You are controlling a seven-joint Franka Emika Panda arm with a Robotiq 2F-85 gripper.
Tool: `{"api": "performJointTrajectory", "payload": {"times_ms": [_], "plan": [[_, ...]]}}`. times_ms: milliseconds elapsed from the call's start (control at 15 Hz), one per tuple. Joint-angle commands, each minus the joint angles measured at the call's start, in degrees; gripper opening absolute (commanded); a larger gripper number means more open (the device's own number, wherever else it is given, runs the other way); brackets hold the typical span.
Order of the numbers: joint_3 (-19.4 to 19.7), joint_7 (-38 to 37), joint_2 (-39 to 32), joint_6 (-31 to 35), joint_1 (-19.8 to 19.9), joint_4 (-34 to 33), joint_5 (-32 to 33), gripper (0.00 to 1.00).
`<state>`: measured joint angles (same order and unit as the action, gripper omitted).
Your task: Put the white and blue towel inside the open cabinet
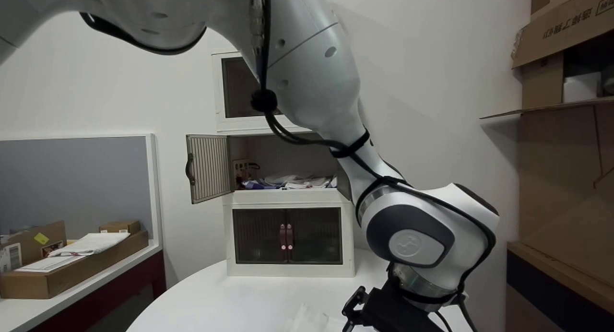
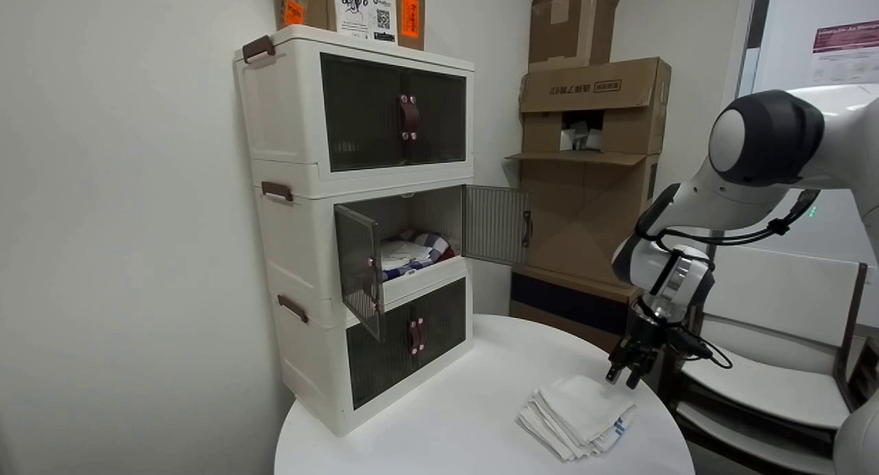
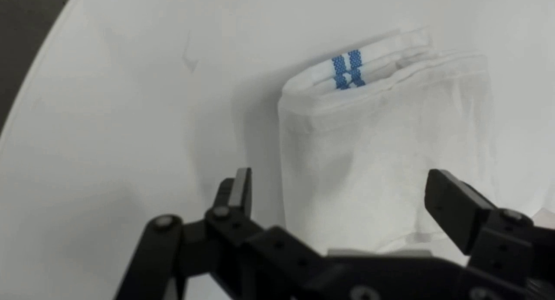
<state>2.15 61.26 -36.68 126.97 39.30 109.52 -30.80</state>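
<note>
The white towel with blue stripes (image 2: 580, 410) lies folded on the round white table. It fills the middle of the wrist view (image 3: 381, 148), and part of it shows at the bottom edge in an exterior view (image 1: 309, 321). The open cabinet (image 2: 426, 281) is the middle section of the white tower, also visible in an exterior view (image 1: 288, 196). Both its ribbed doors stand open. Cloths lie inside, some white, some blue checked. My gripper (image 2: 622, 380) is open and empty above the towel's edge. In the wrist view (image 3: 340, 174) its fingers are spread, one beside the towel, one over it.
The left door (image 2: 358, 269) and right door (image 2: 496, 224) stick out from the cabinet front. Cardboard boxes (image 2: 584, 207) stack behind the table. A white chair (image 2: 769, 386) stands beside the arm. A side desk (image 1: 96, 284) holds boxes and papers.
</note>
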Motion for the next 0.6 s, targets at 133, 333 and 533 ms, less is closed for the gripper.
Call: {"api": "performJointTrajectory", "payload": {"times_ms": [133, 333, 533], "plan": [[-1.67, 3.29, -3.46, 1.97, 0.58, -0.99, -1.35, 1.00], [-2.15, 4.31, -3.96, 2.41, 0.77, -0.84, -1.32, 0.67], [-2.31, 5.26, -4.05, 2.43, 0.91, -0.76, -1.31, 0.44]]}}
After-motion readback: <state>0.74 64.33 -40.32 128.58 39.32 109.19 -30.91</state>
